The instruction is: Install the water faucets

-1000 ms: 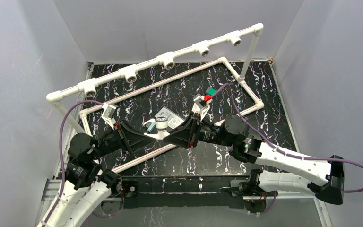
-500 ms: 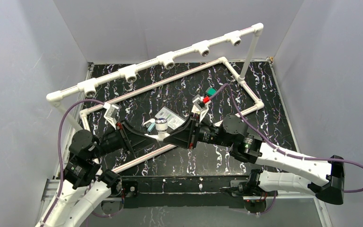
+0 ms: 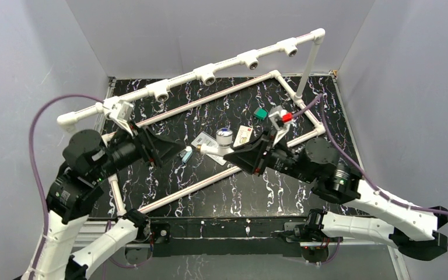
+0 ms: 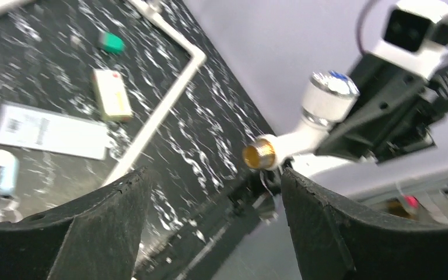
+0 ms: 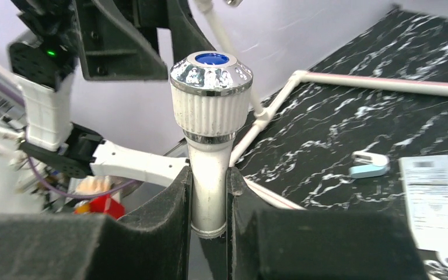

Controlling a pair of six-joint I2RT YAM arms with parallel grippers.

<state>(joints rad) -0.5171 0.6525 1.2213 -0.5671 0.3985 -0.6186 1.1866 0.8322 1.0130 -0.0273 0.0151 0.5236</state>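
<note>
1. Water faucet (image 3: 224,137) is hanging in the air over the middle of the black mat (image 3: 169,186), inside the floor pipe frame (image 3: 210,99), not touching anything below.
2. In the right wrist view its stem (image 5: 209,192) is standing upright with the blue-centred knob (image 5: 211,87) on top. In the left wrist view the brass threaded end (image 4: 258,153) is pointing toward the left arm.
3. Right gripper (image 3: 233,153) is clenching the stem, its pads (image 5: 175,216) pressing on both sides just under the knob.
4. Left gripper (image 3: 172,153) is standing wide apart and carrying nothing. The faucet is sitting beyond its fingertips (image 4: 122,192), apart from them.
5. Pipe rail (image 3: 227,64) with its tee sockets (image 3: 208,77) is running along the far side, raised, well apart from the faucet.
6. Key relation, as I judge it: the thread is lying sideways toward the left arm while the socket mouths are facing the near side, so the right arm, the one holding, is likely needing to swing the brass end toward the rail.
7. Loose bits lying on the mat: a label card (image 3: 209,140), a green block (image 3: 261,113), a pale blue piece (image 3: 186,154).
</note>
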